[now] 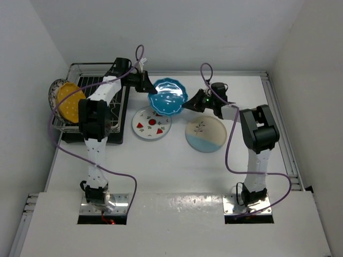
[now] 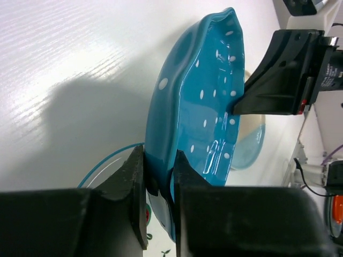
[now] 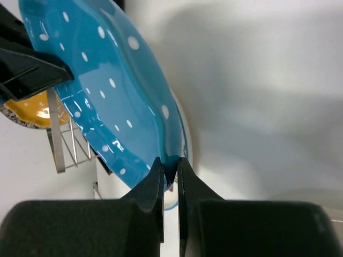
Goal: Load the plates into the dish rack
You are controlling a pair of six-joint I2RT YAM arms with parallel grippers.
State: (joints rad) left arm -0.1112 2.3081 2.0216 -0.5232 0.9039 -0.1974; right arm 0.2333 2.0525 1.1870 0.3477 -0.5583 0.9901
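Observation:
The teal dotted scalloped plate (image 1: 168, 96) hangs tilted above the table, between both arms. My left gripper (image 1: 151, 91) is shut on its left rim; the left wrist view shows the jaws (image 2: 159, 155) pinching the plate's edge (image 2: 203, 107). My right gripper (image 1: 185, 105) is at the opposite rim, its jaws (image 3: 170, 161) starting to open. The strawberry plate (image 1: 151, 123) and the cream-and-light-blue sprig plate (image 1: 206, 134) lie flat on the table. The yellow dotted plate (image 1: 69, 101) stands in the dish rack (image 1: 96, 83), with a white blue-rimmed plate (image 1: 53, 92) behind it.
The rack sits over a black tray (image 1: 120, 120) at the table's back left corner. White walls enclose the table on the left, back and right. Purple cables loop along both arms.

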